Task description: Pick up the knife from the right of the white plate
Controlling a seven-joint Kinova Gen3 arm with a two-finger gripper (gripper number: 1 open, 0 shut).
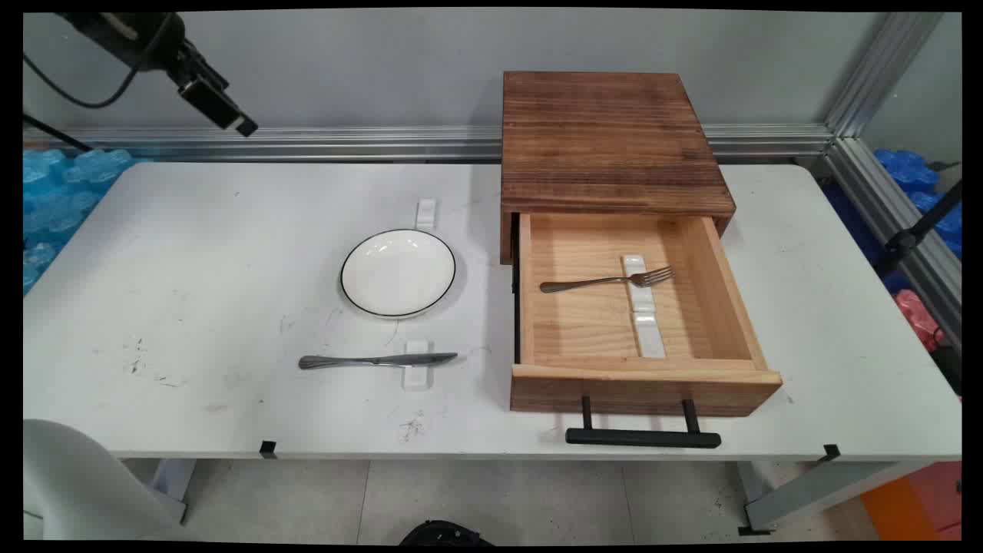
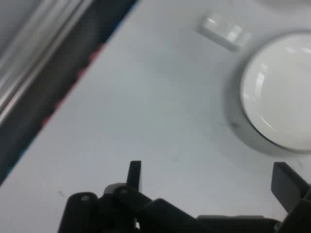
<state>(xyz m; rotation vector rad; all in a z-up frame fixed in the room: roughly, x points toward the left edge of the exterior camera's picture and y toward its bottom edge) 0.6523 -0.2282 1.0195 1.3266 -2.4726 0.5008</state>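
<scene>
Pincer: your pincer (image 2: 209, 182) hangs high over the bench's (image 1: 192, 253) far-left corner, fingers spread, holding nothing.
Nearest: white plate (image 1: 398, 273), well apart from it.
Knife (image 1: 376, 359): on a white rest, near side of plate.
Drawer (image 1: 641, 307): pulled out; fork (image 1: 607, 282) lies inside across a rest.

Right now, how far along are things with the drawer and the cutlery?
Done: drawer pulled open, plate out, knife lying on its white rest. In hand: nothing; the gripper hangs open, high over the table's far left. Left: fork lies in the drawer; the rest behind the plate is bare.
</scene>
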